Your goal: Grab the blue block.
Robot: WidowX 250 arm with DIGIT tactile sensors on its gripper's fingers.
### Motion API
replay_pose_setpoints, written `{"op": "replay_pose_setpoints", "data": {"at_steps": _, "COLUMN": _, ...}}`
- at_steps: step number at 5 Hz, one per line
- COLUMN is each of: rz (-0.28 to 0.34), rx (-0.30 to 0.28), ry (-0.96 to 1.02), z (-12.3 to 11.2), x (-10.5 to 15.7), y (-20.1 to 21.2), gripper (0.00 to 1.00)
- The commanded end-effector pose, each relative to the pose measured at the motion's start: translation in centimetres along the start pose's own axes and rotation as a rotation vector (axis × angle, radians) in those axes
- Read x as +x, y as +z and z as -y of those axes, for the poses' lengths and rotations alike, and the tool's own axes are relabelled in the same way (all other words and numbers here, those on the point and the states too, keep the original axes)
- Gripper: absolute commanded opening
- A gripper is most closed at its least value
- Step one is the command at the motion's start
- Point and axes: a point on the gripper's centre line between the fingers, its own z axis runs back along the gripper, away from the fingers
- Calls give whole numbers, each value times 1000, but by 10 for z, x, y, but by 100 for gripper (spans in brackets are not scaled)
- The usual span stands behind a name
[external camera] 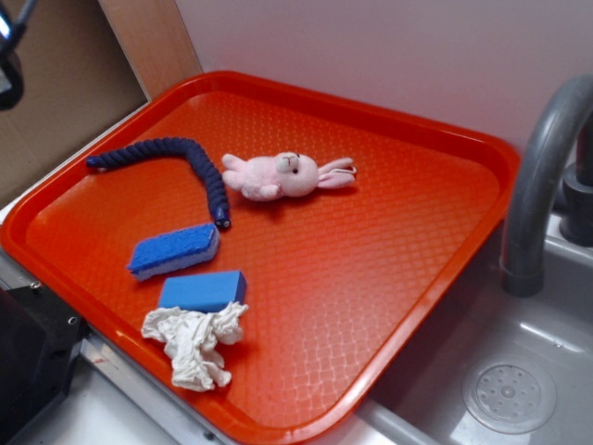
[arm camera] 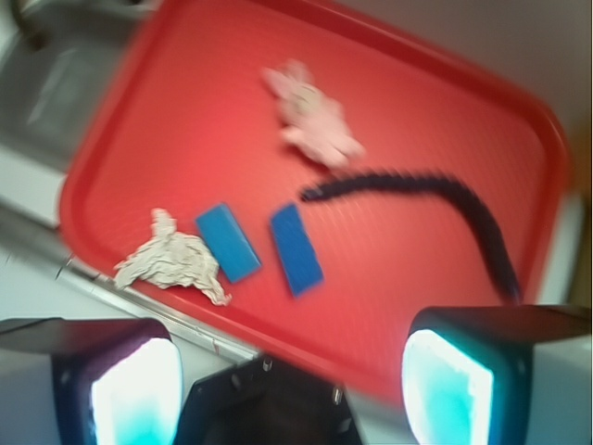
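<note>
The blue block lies flat near the front left edge of the orange tray, touching a crumpled white cloth. In the wrist view the blue block sits just right of that cloth. My gripper hovers high above the tray's near rim, well short of the block. It is open, its two pale-padded fingers stand wide apart, and nothing is between them. In the exterior view only a dark piece of the gripper shows at the top left corner.
A darker blue sponge with a white bottom lies just behind the block. A dark-blue braided rope and a pink plush bunny lie farther back. A grey faucet and sink drain are to the right.
</note>
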Motion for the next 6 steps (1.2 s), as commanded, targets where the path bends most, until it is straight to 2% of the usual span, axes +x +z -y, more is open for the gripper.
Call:
{"op": "replay_pose_setpoints", "data": {"at_steps": 1, "rz": 70, "rx": -207, "ry": -304, "z": 8, "x": 17, "y": -37, "gripper": 100}}
{"op": "replay_pose_setpoints", "data": {"at_steps": 2, "rz": 22, "rx": -195, "ry": -339, "z": 19, "x": 18, "y": -57, "gripper": 100}}
{"op": "replay_pose_setpoints", "data": {"at_steps": 4, "rz": -102, "rx": -126, "ry": -401, "z": 38, "x": 17, "y": -102, "gripper": 100}}
{"op": "replay_pose_setpoints", "data": {"at_steps": 5, "rz": -162, "rx": -80, "ry": -401, "z": 40, "x": 18, "y": -126, "gripper": 100}}
{"op": "replay_pose_setpoints", "data": {"at_steps": 6, "rz": -212, "rx": -70, "ry": -417, "z": 42, "x": 19, "y": -151, "gripper": 100}}
